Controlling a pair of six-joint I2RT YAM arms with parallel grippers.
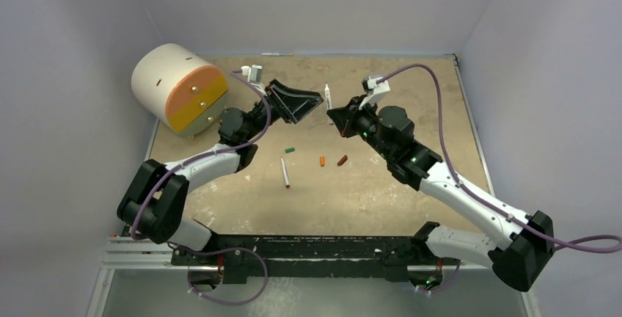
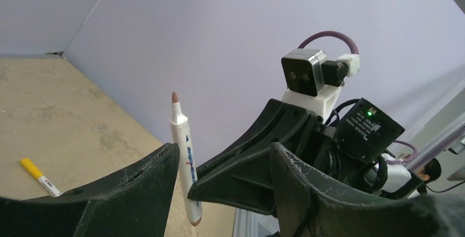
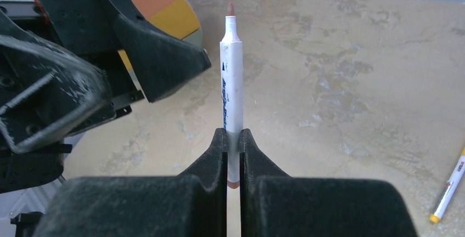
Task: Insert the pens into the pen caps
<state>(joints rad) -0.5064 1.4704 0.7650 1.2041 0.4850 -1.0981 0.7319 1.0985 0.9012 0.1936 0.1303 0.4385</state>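
Over the counter (image 1: 425,97) toward 12 o'clock, your left claw (image 1: 309,107) stands released, at 9 o'clock of the brown-tipped pen (image 3: 232,67). Your right claw (image 3: 233,138) grasps that pen upright by its lower barrel. Green cap (image 1: 289,150), orange cap (image 1: 322,161) and dark red cap (image 1: 342,160) lie at its 6 o'clock.

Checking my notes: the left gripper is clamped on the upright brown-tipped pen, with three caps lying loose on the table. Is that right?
No. The right gripper, not the left, is clamped on the upright brown-tipped pen; the right wrist view shows it. The left gripper stands open beside it. The three caps do lie loose on the table.
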